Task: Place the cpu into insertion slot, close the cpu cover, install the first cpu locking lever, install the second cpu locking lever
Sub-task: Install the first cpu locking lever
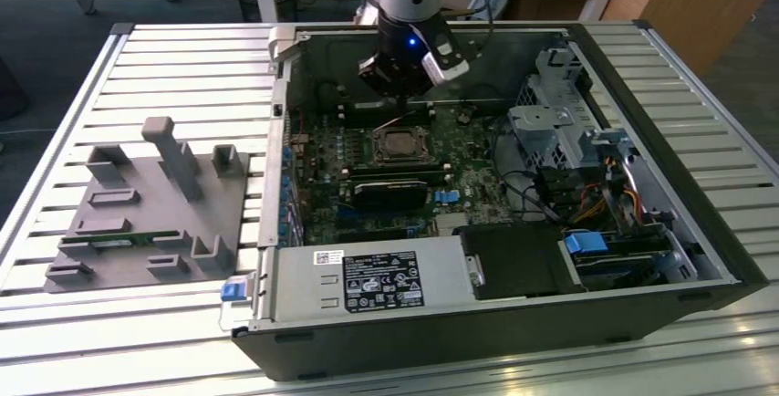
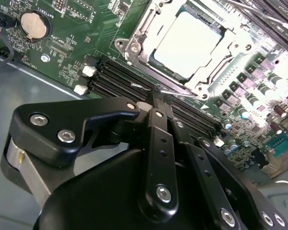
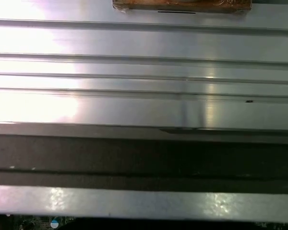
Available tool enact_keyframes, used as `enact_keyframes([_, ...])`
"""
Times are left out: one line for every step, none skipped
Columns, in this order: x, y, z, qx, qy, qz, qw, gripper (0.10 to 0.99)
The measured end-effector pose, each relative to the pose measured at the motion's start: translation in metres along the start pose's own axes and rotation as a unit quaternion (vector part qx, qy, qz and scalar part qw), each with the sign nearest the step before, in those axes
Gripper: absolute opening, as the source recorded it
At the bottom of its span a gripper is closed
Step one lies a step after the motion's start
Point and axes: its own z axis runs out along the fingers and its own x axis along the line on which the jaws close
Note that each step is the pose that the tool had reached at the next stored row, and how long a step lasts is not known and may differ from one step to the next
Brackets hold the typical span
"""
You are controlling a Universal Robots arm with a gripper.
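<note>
The slatted metal worktop [image 1: 146, 67] is carrying an open computer case [image 1: 633, 223] lying on its side and, toward the exterior view's left, a grey fixture [image 1: 152, 209] with upright posts. The case is holding a green motherboard [image 1: 365, 191], a power supply [image 1: 365, 282] with a labelled face along the near wall, and drive cages with cables toward the exterior view's right.

On the board, the slot [image 2: 156, 64] is carrying the cpu [image 2: 187, 40], its pale metal face lying flat inside; in the exterior view it is sitting mid-board [image 1: 399, 145]. The cover [image 2: 201, 76] is lying down around the chip, framing it, though whether the levers are latched is hard to make out. A thin wire lever end is showing at the socket's edge just beyond the fingertips.

The arm is reaching down into the case, with the pincer [image 2: 156, 93] hanging just beside the socket, over the black memory slots [image 2: 115, 76]. Its fingers [image 2: 158, 139] are pressed together, pinching nothing. A round coin battery [image 2: 33, 24] is sitting on the board well apart from the socket.

In the first wrist view, worktop slats and a dark case wall are blocking most of the scene; a sliver of board is peeking along one edge.
</note>
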Motion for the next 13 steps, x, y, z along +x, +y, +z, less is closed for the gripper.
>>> enact_keyframes([-0.0005,0.0004,0.0004,0.0001,0.0,0.0,1.0,0.118])
enact_keyframes([-0.0011,0.0007,0.001,0.0001,0.0,0.0,1.0,0.118])
enact_keyframes([-0.0018,0.001,0.0016,0.0001,0.0,0.0,1.0,0.118])
enact_keyframes([-0.0026,0.0012,0.0022,0.0002,0.0,0.0,1.0,0.118])
enact_keyframes([-0.0034,0.0013,0.0027,0.0003,0.0,0.0,1.0,0.118])
enact_keyframes([-0.004,0.0013,0.0033,0.0004,0.0,0.0,1.0,0.118])
enact_keyframes([-0.0046,0.0013,0.0038,0.0005,0.0,0.0,1.0,0.118])
enact_keyframes([-0.005,0.0013,0.0042,0.0005,0.0,0.0,1.0,0.118])
enact_keyframes([-0.0053,0.0012,0.0044,0.0005,0.0001,0.0,1.0,0.118])
enact_keyframes([-0.0054,0.0012,0.0044,0.0006,0.0001,0.0,1.0,0.118])
enact_keyframes([-0.0055,0.0012,0.0045,0.0008,0.0001,0.0,1.0,0.118])
enact_keyframes([-0.0056,0.0013,0.0046,0.0013,0.0,0.0,1.0,0.118])
enact_keyframes([-0.0057,0.0013,0.0047,0.0023,0.0,0.0,1.0,0.118])
